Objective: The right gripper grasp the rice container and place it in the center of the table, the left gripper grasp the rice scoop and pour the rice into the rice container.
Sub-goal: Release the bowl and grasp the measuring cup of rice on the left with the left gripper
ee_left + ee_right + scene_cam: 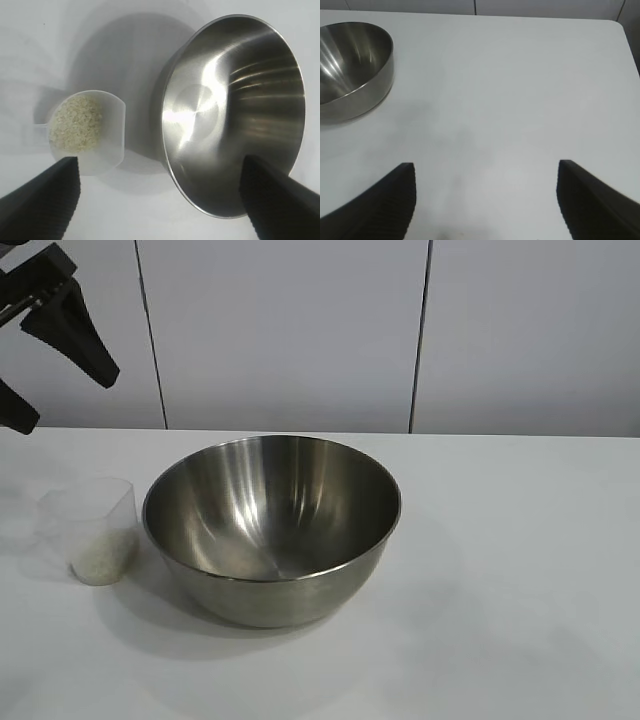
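the left gripper [45, 350] hangs above the table's left rear corner in the exterior view, its dark fingers [75, 325] spread wide with nothing between them. from its own wrist camera the two ribbed fingertips [50, 200] stand far apart, clear of everything; the scoop [85, 132] lies beyond one tip and the bowl [232, 112] beyond the other, neither touched.

the right gripper [485, 200] does not show in the exterior view. its wrist camera shows its fingers [385, 200] also well apart and holding nothing, over bare table [510, 90], with the bowl [350, 70] well off to one side at the picture's edge.

the bowl [272, 525] sits upright on the table [520, 570], a little left of the middle as the exterior camera sees it. its polished inside looks bare, though glare on the steel makes this hard to confirm.

the scoop [95, 530] stands upright just beside the bowl on its left, close but seemingly not touching it. rice [100, 560] fills its lower part; from above the grains [75, 125] form a loose heap inside, and a small tab handle sticks out at the rim on the side away from the bowl.
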Tool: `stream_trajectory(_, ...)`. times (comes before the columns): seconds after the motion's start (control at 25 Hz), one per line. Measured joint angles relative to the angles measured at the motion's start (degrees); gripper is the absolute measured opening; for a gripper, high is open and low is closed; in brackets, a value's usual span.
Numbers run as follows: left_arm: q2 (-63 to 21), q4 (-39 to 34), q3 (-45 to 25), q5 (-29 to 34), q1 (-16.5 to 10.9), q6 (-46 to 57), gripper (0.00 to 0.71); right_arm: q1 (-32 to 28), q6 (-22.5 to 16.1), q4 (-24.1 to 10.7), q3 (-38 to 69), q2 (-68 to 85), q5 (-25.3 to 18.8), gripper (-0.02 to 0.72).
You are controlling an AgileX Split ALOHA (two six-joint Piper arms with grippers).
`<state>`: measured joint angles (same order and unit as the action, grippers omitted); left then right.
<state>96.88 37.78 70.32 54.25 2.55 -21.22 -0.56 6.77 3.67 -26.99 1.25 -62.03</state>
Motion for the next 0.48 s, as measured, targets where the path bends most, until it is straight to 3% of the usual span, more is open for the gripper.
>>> stream_trajectory(0.24,0.0,0.1,0.0,-0.4,0.0,0.0,0.624,0.2,-1.0,-0.5,0.0,0.0,0.0,0.537)
stream_trajectory(0.48,0.0,0.1,0.7,-4.6,0.0,0.0,0.624,0.2,-1.0,-0.6,0.0,0.0,0.1,0.537)
